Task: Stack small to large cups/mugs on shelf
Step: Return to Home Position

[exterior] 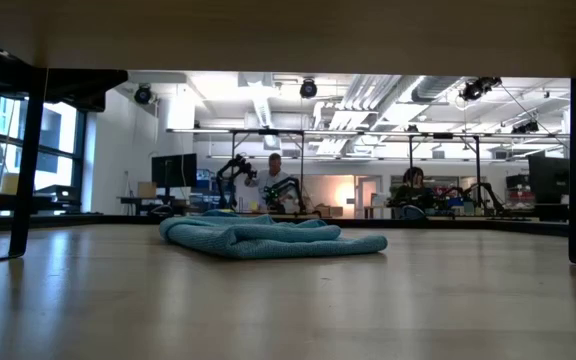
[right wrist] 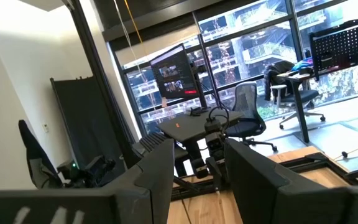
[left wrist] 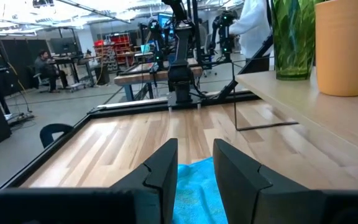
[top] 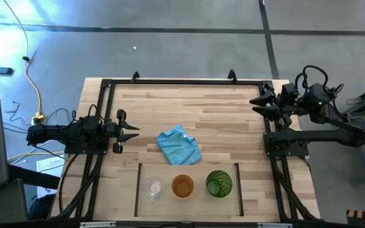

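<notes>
**Three cups in a row on the raised shelf, both grippers empty**

The high view alone shows the full row. The small clear glass (top: 154, 188), the medium orange cup (top: 182, 187) and the large translucent green tumbler (top: 219, 183) stand upright side by side, with gaps between them. They are on the shelf (top: 198, 206), a raised light wooden board standing on thin dark legs. The glass is nearest the left arm and the tumbler nearest the right arm. A crumpled light-blue cloth (top: 179, 146) lies just beyond the shelf's edge, near the table's middle.

The left wrist view adds a side-on look: the green tumbler (left wrist: 294, 37) and orange cup (left wrist: 345, 46) stand off to one side, well clear of the fingers. The cloth (left wrist: 194, 186) lies directly ahead of the fingers. The low view shows only the cloth (exterior: 268, 238) lying flat on the wood, with people in the room behind.

The left gripper (top: 135, 132) sits at the table's left edge, facing the cloth, its fingers (left wrist: 163, 168) moderately parted and holding nothing. The right gripper (top: 255, 105) is at the far right corner, well apart from the cups. Its wrist view shows the fingers (right wrist: 157, 168) partly open and empty, pointing at the room.
</notes>
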Tool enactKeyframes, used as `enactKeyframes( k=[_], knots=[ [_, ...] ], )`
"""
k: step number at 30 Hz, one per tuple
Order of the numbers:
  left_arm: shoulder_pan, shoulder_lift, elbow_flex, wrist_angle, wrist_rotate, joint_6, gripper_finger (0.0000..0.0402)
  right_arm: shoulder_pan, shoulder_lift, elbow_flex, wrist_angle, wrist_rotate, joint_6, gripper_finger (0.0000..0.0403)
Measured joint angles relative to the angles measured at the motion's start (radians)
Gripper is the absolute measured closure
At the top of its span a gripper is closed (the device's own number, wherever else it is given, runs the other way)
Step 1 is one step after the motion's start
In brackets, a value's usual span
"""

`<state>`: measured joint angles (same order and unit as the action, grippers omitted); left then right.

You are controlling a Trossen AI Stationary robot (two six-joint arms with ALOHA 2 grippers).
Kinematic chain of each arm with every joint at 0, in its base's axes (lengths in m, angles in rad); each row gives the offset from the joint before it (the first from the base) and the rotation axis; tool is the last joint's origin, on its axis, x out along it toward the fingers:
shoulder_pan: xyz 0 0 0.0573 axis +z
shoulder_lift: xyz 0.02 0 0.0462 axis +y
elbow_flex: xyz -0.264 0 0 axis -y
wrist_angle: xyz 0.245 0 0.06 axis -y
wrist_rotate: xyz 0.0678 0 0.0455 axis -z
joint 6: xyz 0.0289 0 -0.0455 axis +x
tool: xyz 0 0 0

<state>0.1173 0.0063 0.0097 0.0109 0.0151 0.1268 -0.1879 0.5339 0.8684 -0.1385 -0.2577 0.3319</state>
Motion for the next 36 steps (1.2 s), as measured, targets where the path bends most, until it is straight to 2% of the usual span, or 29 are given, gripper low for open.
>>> enactKeyframes(
  k=[7,13,20,25,29,36],
  knots=[
    [0.000,0.000,0.000,0.000,0.000,-0.003,0.0309,0.000,0.000,0.001,-0.014,0.000,-0.049,0.0268],
    [0.000,0.000,0.000,0.000,0.000,-0.027,0.0309,0.000,0.001,0.001,-0.143,0.001,-0.159,0.0268],
    [0.000,0.000,0.000,0.001,0.000,-0.027,0.0309,0.005,-0.020,-0.009,-0.212,-0.004,-0.315,0.0268],
    [0.000,0.000,0.000,0.001,0.000,-0.029,0.0309,0.005,-0.162,-0.189,-0.108,0.020,-0.322,0.0268],
    [0.000,0.000,0.000,0.001,0.000,-0.028,0.0309,0.005,-0.318,-0.348,0.074,0.051,-0.282,0.0268],
    [0.000,0.000,0.000,0.001,0.000,-0.028,0.0309,0.005,-0.513,-0.430,0.101,0.178,-0.304,0.0268]
  ],
)
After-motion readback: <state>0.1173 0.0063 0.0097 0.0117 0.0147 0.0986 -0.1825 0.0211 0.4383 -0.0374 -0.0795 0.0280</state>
